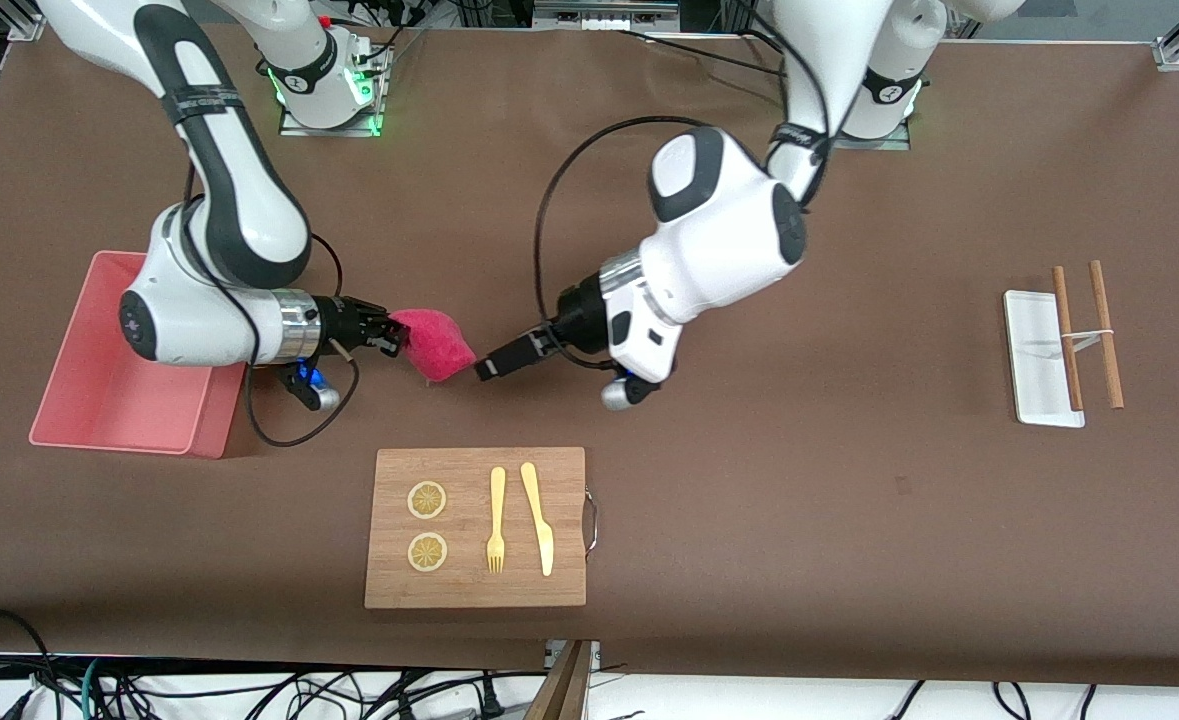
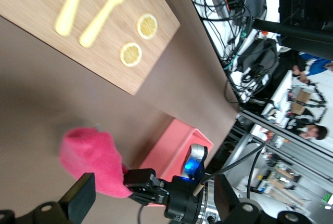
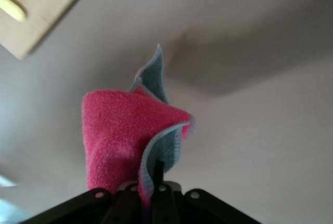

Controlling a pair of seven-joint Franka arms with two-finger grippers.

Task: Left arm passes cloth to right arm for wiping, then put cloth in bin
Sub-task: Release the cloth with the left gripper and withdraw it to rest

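Handover done, wipe to begin.

Cloth [image 1: 436, 343] hanging above bare table between bin [image 1: 99, 385] and cutting board [image 1: 476, 527], pinched in right gripper [image 1: 396, 335]; left gripper [image 1: 484, 365] spread wide, just beside it. Best to back left arm clear first, then lower cloth flat, pressing lightly.

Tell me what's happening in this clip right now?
A handover over the bare table. The right gripper is shut on the magenta cloth. The left gripper is open beside the cloth, not holding it. The pink bin sits by the right arm, nothing visible in it. No wiping yet.
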